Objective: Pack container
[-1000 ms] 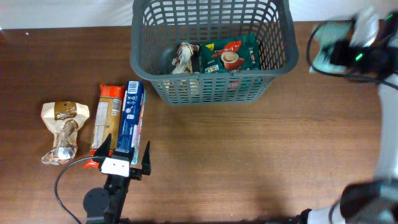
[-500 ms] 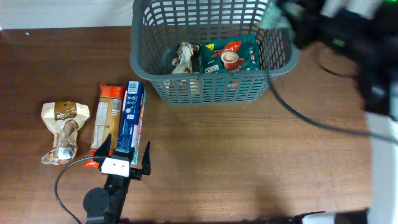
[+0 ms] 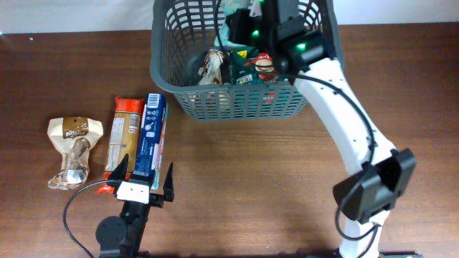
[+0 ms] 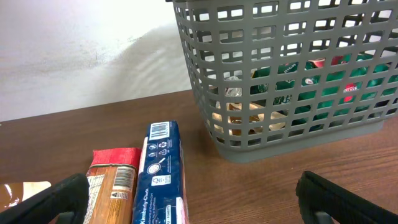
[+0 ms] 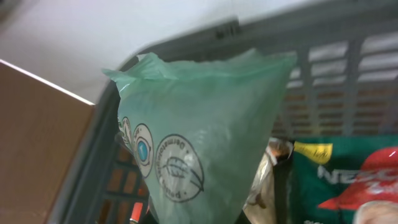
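The dark grey lattice container point(image 3: 244, 89) stands at the back middle of the table; it also shows in the left wrist view point(image 4: 280, 93) and the right wrist view point(image 5: 348, 68). Inside lie a green coffee packet point(image 3: 271, 68) and a silvery brown packet point(image 3: 213, 67). My right gripper point(image 3: 247, 29) is over the container's inside, shut on a pale green packet point(image 5: 205, 143) that hangs above the other packets; the fingers are hidden behind it. My left gripper point(image 3: 143, 183) is open and empty near the front left, its fingers point(image 4: 199, 199) either side of the blue packet's near end.
On the table to the left lie a blue packet point(image 3: 148, 136), an orange-brown packet point(image 3: 123, 136) beside it, and a cream bag point(image 3: 72, 150) further left. The right arm point(image 3: 344, 122) reaches from the front right across to the container.
My right arm has swung left from beyond the container's right side to over its inside, carrying the pale green packet. The left arm and table packets have not moved.
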{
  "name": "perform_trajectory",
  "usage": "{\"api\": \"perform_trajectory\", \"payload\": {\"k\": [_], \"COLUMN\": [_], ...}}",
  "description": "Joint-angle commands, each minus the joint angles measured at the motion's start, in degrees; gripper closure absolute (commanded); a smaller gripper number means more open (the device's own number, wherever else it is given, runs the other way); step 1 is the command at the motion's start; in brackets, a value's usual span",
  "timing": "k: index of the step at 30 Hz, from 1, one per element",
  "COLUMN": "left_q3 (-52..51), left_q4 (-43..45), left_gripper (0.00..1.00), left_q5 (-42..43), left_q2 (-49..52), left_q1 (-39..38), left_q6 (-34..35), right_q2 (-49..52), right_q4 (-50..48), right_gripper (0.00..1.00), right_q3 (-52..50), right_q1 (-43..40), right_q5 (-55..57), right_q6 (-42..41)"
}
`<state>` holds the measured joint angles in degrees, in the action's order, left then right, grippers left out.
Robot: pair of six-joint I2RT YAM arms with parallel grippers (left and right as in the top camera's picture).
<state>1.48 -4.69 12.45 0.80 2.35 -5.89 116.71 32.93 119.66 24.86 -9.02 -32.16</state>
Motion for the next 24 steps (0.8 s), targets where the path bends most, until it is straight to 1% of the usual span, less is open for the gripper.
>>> {"api": "perform_trajectory", "payload": {"k": [1, 11, 21, 22, 23, 24], "left_q3": [-0.4, -0.4, -0.4, -0.4, -0.4, -0.4], "left_q4": [0.0, 0.0, 0.0, 0.0, 0.0, 0.0], "left_gripper": [0.01, 0.01, 0.01, 0.01, 0.01, 0.01], "left_q5": [-0.2, -0.2, -0.2, -0.2, -0.2, -0.2], "left_q2": [-0.5, -0.5, -0.5, -0.5, -0.5, -0.5], "left_q1": [-0.2, -0.2, -0.2, -0.2, -0.2, -0.2], "left_q6": [0.7, 0.7, 0.7, 0.7, 0.7, 0.7], "right_q2": [3.4, 7.3, 10.0, 10.1, 10.1, 10.1], "right_q4": [-0.5, -3.5, -3.8, -4.2, -4.7, -5.4], "right_gripper": [0.96, 0.96, 0.96, 0.95, 0.91, 0.85], "right_q3": [0.5, 0.5, 0.5, 0.5, 0.5, 0.5], "right_q1": [1.5, 2.8, 4.8, 4.8, 4.8, 4.8], "right_q5": [2.2, 2.0, 1.4, 1.0, 0.6, 0.0], "right_q6": [-3.3, -3.3, -3.3, -3.3, -3.3, -3.3]}}
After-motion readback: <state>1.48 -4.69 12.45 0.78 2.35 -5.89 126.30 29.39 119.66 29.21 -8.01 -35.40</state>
